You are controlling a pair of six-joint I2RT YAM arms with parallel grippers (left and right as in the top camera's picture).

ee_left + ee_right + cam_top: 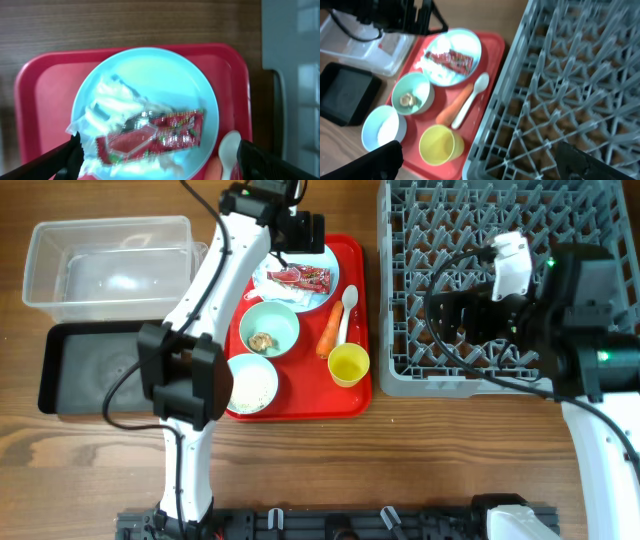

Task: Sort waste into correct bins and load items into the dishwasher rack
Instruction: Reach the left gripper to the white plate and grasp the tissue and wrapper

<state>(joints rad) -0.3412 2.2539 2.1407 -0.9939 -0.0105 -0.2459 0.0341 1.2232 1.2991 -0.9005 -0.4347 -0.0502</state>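
Note:
A pale blue plate (322, 262) on the red serving tray holds the red wrapper (300, 277) and crumpled white paper (275, 293). My left gripper (160, 162) is open and empty just above the wrapper (155, 135). Also on the tray are a bowl (270, 326) with a brown lump (262, 341), a bowl of rice (252, 384), the carrot (330, 330), the white spoon (347, 310) and the yellow cup (348, 364). My right gripper (485, 162) is open and empty over the left part of the dishwasher rack (500, 280), near the cup (440, 145).
The clear tub (110, 268) stands at the back left with the black tray (95, 365) in front of it. The red serving tray (345, 395) lies between them and the rack. The left arm reaches over the tray's left side.

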